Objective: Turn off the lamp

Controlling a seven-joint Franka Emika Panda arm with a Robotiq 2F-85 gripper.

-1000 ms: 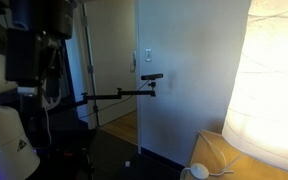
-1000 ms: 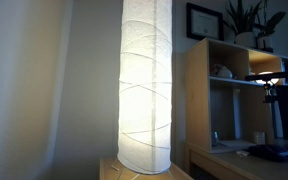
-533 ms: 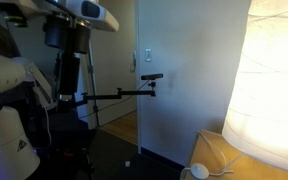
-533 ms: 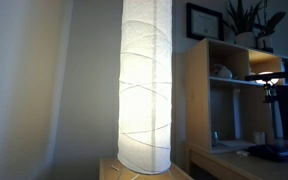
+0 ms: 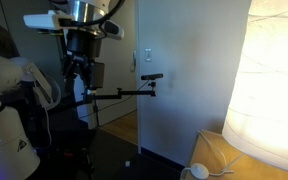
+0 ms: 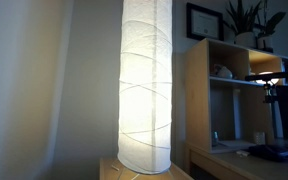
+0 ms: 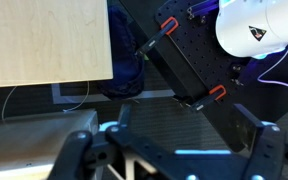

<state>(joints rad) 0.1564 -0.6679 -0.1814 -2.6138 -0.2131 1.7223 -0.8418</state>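
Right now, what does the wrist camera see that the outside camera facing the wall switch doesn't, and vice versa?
Only the wrist view: a pale wooden panel and a black bar with orange clamps. Only that exterior view: the lamp, glowing at the right edge, and a small camera on a boom arm. Both: the gripper, its jaws wide apart and holding nothing, well away from the lamp.
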